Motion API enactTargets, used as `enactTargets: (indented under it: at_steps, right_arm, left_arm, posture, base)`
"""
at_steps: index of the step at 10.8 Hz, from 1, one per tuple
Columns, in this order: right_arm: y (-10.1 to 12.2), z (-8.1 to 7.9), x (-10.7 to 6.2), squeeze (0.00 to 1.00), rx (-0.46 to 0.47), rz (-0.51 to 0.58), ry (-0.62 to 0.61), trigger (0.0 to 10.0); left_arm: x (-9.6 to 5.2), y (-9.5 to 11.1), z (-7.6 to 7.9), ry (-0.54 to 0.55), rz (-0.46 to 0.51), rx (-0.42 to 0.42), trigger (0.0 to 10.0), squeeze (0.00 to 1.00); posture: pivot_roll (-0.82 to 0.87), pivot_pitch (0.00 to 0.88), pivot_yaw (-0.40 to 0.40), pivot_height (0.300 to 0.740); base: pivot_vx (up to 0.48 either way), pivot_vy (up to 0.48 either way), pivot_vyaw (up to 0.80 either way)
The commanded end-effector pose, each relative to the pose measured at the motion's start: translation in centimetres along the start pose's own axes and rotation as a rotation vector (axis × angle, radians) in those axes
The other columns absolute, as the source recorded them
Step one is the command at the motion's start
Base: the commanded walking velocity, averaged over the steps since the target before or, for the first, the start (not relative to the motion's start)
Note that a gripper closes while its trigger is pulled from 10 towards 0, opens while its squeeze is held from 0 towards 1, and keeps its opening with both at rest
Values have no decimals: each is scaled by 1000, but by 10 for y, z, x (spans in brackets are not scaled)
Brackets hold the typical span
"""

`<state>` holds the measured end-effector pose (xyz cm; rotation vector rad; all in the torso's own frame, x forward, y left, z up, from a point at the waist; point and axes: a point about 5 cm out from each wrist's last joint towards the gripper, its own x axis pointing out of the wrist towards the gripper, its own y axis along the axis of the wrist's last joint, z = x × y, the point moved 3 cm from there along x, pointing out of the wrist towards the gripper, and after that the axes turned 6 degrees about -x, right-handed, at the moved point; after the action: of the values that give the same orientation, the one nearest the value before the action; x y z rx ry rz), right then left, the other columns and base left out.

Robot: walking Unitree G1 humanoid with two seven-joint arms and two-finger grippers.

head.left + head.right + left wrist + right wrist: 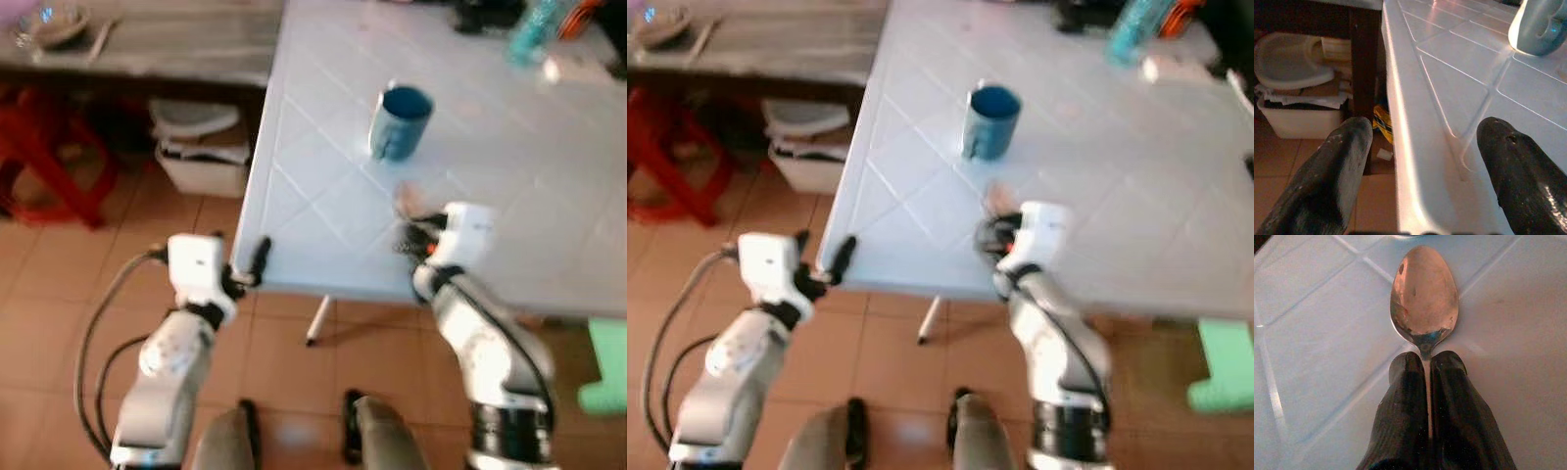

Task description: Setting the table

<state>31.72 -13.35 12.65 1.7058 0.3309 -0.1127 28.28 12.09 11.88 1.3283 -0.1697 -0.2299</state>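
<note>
A blue mug (400,121) stands upright on the white tiled table (529,166), toward its left side. My right gripper (409,227) hovers low over the table in front of the mug, shut on the handle of a metal spoon (1424,296). The spoon's bowl (405,201) points toward the mug. My left gripper (250,262) is open at the table's front left corner. One of its fingers (1327,181) hangs off the table's side, the other finger (1520,171) over the tabletop, with the mug (1542,24) far ahead.
A white bin (201,147) with papers sits on the tiled floor under a wooden bench (147,44). A red stool (54,157) stands at far left. A teal bottle (534,29) and dark items crowd the table's far end. A green stool (607,367) is at right.
</note>
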Motion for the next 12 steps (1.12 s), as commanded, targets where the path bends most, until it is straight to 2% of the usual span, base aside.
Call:
enactTargets:
  at_steps: [1,2,3,9,10,12]
  right_arm:
    - [-27,-17,2,0,11,-114,92,0]
    - [-19,-16,4,0,-34,-59,78,0]
    - [-6,-11,5,0,-119,24,37,0]
    - [15,-17,3,0,-175,188,45,0]
    - [17,-13,3,0,-253,205,22,0]
    - [20,-8,3,0,-251,232,9,0]
  left_arm:
    - [0,-4,5,-20,-13,-9,10000,0]
    - [1,-3,5,-23,-11,-5,10000,0]
    - [2,-2,6,-28,-5,-3,10000,0]
    - [2,0,2,-25,18,12,10000,0]
    - [3,1,3,-29,25,9,10000,0]
    - [5,1,2,-26,31,-5,10000,0]
  posture:
    - [-64,235,11,740]
    - [-65,236,11,740]
    - [-64,235,11,740]
    - [-61,217,14,740]
    - [-64,208,15,740]
    - [-67,202,13,740]
  base:
    - [0,458,0]
    - [0,450,0]
    - [0,435,0]
    - [291,374,0]
    - [435,0,0]
    - [435,0,0]
